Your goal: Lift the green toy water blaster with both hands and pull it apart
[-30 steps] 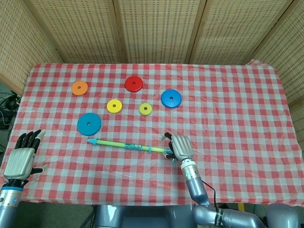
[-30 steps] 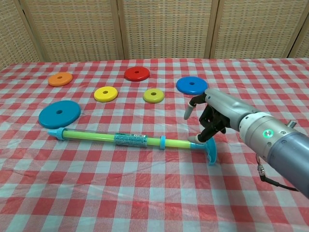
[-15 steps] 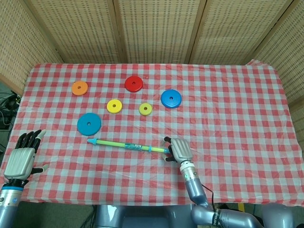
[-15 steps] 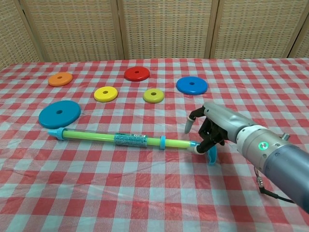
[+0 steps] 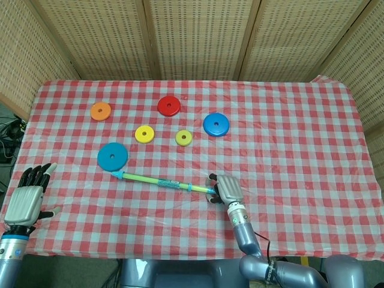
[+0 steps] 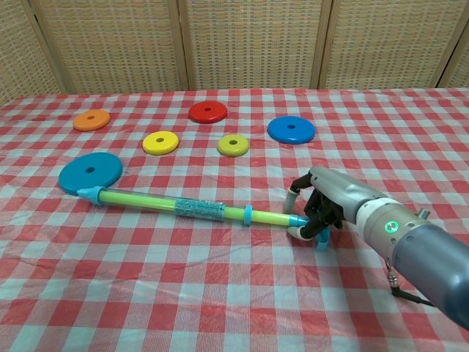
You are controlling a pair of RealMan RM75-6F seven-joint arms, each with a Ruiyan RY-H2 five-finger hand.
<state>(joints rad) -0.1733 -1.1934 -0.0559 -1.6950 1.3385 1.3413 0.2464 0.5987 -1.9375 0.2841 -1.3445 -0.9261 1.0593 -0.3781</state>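
I am at the grasping step: my right hand (image 6: 316,214) grips the handle end of the long green plastic water blaster (image 6: 192,208), which lies on the checked tablecloth, tip beside the large blue disc (image 6: 89,171). My left hand (image 5: 25,201), fingers spread and empty, must next reach its barrel.

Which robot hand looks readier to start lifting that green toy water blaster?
The right robot hand: its fingers already curl around the handle end of the green toy water blaster. The left robot hand hangs open off the table's near corner, well away from the toy's tip.
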